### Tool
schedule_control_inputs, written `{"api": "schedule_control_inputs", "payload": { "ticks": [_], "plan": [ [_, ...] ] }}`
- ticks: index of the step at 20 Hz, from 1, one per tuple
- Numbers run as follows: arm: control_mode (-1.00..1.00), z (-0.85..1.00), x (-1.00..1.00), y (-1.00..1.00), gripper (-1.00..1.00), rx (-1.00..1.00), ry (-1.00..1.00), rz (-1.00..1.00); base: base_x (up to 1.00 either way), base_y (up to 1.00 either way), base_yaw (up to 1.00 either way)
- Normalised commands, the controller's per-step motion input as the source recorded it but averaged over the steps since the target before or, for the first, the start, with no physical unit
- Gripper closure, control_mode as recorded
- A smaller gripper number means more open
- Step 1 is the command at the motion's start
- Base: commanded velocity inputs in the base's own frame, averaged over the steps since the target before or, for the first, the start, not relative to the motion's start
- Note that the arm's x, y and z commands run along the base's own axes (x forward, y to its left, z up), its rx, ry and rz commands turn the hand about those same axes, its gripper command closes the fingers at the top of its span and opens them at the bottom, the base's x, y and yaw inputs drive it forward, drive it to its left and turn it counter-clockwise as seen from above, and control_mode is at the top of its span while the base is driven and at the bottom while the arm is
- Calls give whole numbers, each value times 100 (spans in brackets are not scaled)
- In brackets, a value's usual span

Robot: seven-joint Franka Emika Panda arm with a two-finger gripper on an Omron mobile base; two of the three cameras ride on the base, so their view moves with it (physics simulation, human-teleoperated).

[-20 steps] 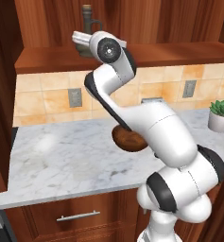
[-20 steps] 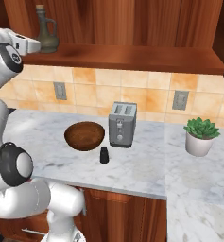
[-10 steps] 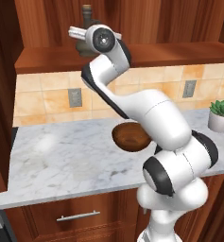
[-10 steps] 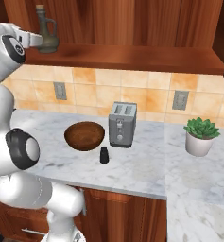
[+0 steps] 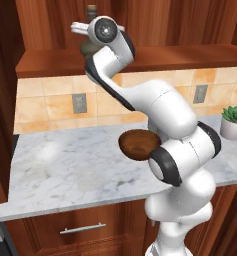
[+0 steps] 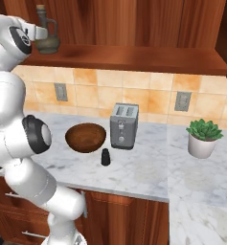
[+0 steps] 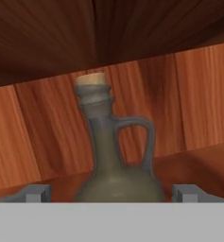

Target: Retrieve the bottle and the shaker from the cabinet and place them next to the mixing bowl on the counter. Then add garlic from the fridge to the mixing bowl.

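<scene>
Reaching up to the wooden cabinet shelf (image 6: 134,57), the robot's hand (image 7: 111,194) is hanging released, its grey fingertips (image 7: 37,193) spread wide on either side of the olive-green corked bottle with a loop handle (image 7: 114,151), not gripping it. Down on the marble desk (image 6: 148,167), the brown wooden mixing bowl (image 6: 85,137) is sitting beside the silver toaster (image 6: 124,126), with the small black shaker (image 6: 105,157) standing just in front of them.
</scene>
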Motion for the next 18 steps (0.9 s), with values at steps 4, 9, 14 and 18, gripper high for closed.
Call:
{"api": "schedule_control_inputs", "payload": {
  "ticks": [4, 9, 14, 18],
  "plan": [
    [-100, 0, 34, 0, -100, 0, 4, 0, 0, 0, 0],
    [-100, 0, 33, 3, -100, 0, 1, 0, 0, 0, 0],
    [-100, 0, 20, 7, -100, 0, 0, 0, 0, 0, 0],
    [-100, 0, 16, 8, -100, 0, 1, 0, 0, 0, 0]
  ]
}}
